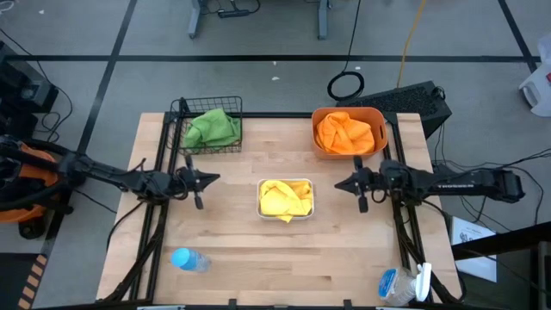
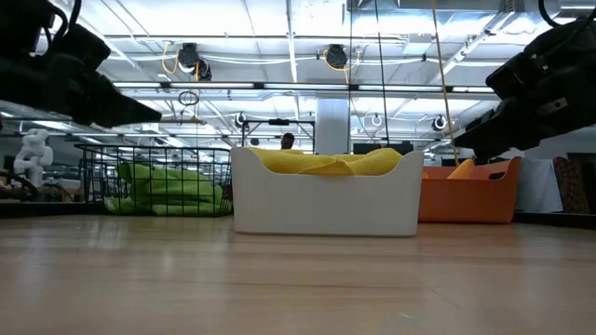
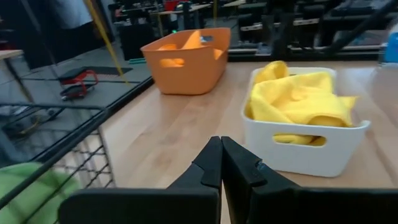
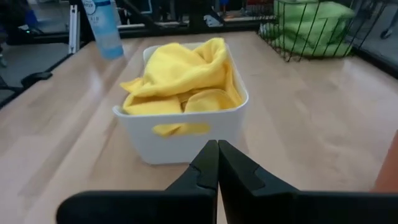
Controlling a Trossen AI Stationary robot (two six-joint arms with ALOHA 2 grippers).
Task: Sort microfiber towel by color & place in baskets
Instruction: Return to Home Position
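Yellow towels (image 1: 285, 198): we found them bunched in the white tray (image 1: 260, 207) at the middle of the wooden table (image 1: 284, 258). They lay between the two grippers and touched neither.
Green towels (image 1: 212, 127): we saw them heaped in the black wire basket (image 1: 182, 129) at the far left of the table. They sat just beyond the left gripper and apart from it.
Orange towels (image 1: 344, 131): they lay crumpled in the orange tub (image 1: 380, 129) at the far right of the table. They were just beyond the right gripper, with no contact.
Left gripper (image 1: 209, 178): it hung above the table, left of the tray, and pointed toward it. In its wrist view we saw its fingers (image 3: 208, 165) pressed together on nothing. The tray of yellow cloth was near ahead, with the tub farther off.
Right gripper (image 1: 338, 183): it hung above the table, right of the tray, and faced the left gripper across it. Its fingers (image 4: 205, 165) were flat against each other and empty. The tray was directly ahead and the wire basket beyond it.
Bottles: a blue bottle (image 1: 188, 259) lay on its side at the near left of the table. At the near right corner we noted a pale blue and white object (image 1: 403, 284). It looked to us like a spray bottle, though we could not be sure.
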